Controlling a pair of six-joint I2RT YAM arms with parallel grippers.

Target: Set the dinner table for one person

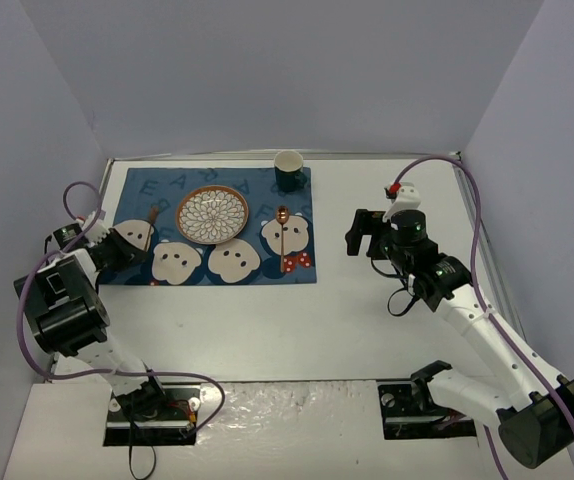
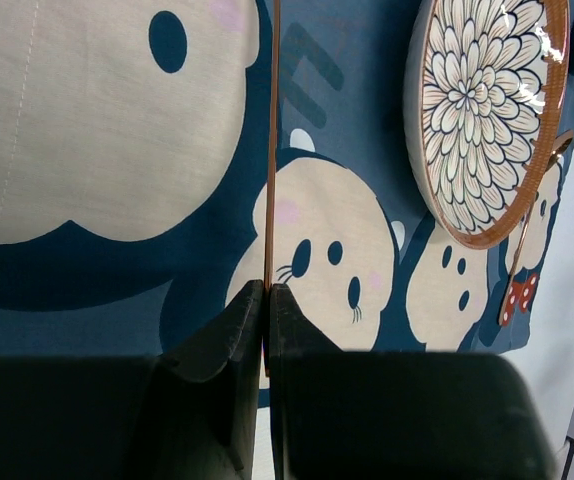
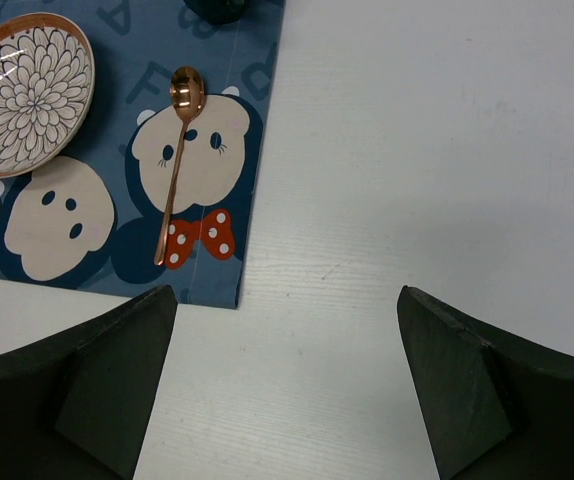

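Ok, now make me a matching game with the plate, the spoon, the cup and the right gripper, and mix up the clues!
Things:
1. plate
2. spoon
3. cup
4. right gripper

Clues:
A. open, above the bare white dinner table
B. dark, at the far edge of the blue placemat
C. round, with a petal pattern
D. shiny copper, long and thin

Pairs: 1-C, 2-D, 3-B, 4-A
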